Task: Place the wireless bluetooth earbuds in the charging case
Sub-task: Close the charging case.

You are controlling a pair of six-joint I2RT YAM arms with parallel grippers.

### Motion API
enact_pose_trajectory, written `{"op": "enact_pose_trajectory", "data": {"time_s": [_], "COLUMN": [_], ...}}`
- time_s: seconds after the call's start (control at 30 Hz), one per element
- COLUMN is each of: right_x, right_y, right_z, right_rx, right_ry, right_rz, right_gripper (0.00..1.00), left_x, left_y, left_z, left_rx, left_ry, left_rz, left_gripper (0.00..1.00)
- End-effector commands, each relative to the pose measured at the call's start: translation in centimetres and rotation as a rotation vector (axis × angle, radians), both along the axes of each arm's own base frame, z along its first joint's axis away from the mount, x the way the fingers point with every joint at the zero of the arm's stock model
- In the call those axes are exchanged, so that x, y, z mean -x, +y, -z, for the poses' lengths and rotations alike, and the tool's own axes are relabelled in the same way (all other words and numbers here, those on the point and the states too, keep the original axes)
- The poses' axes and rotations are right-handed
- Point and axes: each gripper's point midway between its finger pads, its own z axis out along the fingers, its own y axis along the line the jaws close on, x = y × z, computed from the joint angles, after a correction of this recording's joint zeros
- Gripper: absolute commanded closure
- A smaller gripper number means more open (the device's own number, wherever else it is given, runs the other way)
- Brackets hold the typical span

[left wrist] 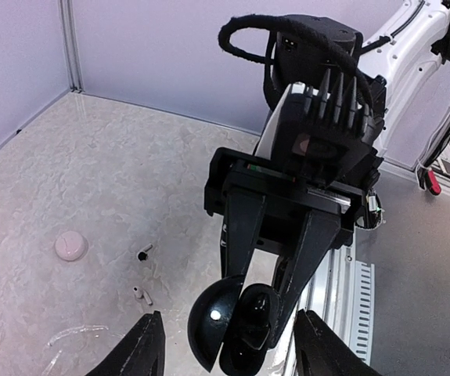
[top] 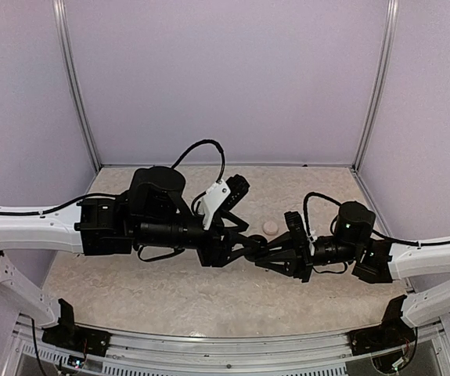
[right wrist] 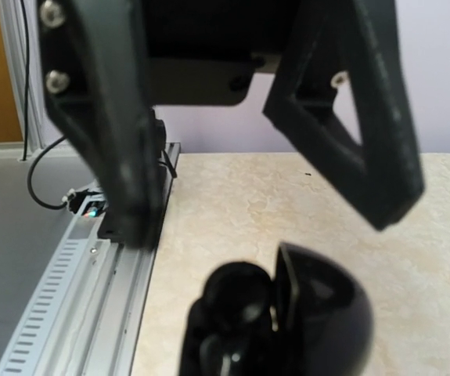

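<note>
The black charging case (left wrist: pixel 217 329) hangs above the table with its lid open, blurred and low in the right wrist view (right wrist: pixel 287 321). My right gripper (left wrist: pixel 252 301) is shut on it, a finger on each side. My left gripper (left wrist: pixel 230 315) is open, its fingers (right wrist: pixel 103 117) standing either side of the case without touching it. Where the two grippers meet (top: pixel 256 251), the case is hidden. On the table lie two wireless bluetooth earbuds, a black one (left wrist: pixel 142 253) and a pale one (left wrist: pixel 141 294). What sits inside the case I cannot tell.
A small pale pink round puck (top: pixel 270 227) lies on the marble-patterned table just behind the grippers, left of the earbuds in the left wrist view (left wrist: pixel 70 245). A clear plastic piece (left wrist: pixel 72 337) lies near it. A slotted metal rail (right wrist: pixel 76 290) runs along the table's near edge.
</note>
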Motion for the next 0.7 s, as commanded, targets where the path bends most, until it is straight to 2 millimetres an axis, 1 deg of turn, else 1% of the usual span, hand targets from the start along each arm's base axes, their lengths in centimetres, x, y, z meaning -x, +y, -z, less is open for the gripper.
{"op": "enact_pose_trajectory", "data": {"time_s": [0.0, 0.13, 0.33, 0.5, 0.67], "right_x": [0.3, 0.3, 0.3, 0.4, 0.4], "right_y": [0.1, 0.1, 0.1, 0.1, 0.0], "right_z": [-1.7, -1.7, -1.7, -1.7, -1.9], "right_rx": [-0.032, -0.03, -0.031, -0.032, -0.037], "right_ry": [-0.048, -0.048, -0.052, -0.051, -0.057], "right_rz": [0.001, -0.001, 0.003, 0.001, 0.005], "right_gripper": [1.0, 1.0, 1.0, 1.0, 1.0], "left_x": [-0.8, -0.9, -1.3, -1.2, -2.0], "left_y": [-0.5, -0.6, -0.8, -0.8, -0.7], "left_z": [-1.2, -1.0, -0.6, -0.4, 0.0], "left_rx": [0.027, 0.021, 0.007, 0.002, -0.01], "left_ry": [-0.009, -0.01, -0.008, -0.002, 0.006], "left_rz": [-0.029, -0.029, -0.041, -0.036, -0.075], "left_gripper": [0.44, 0.44, 0.48, 0.48, 0.56]}}
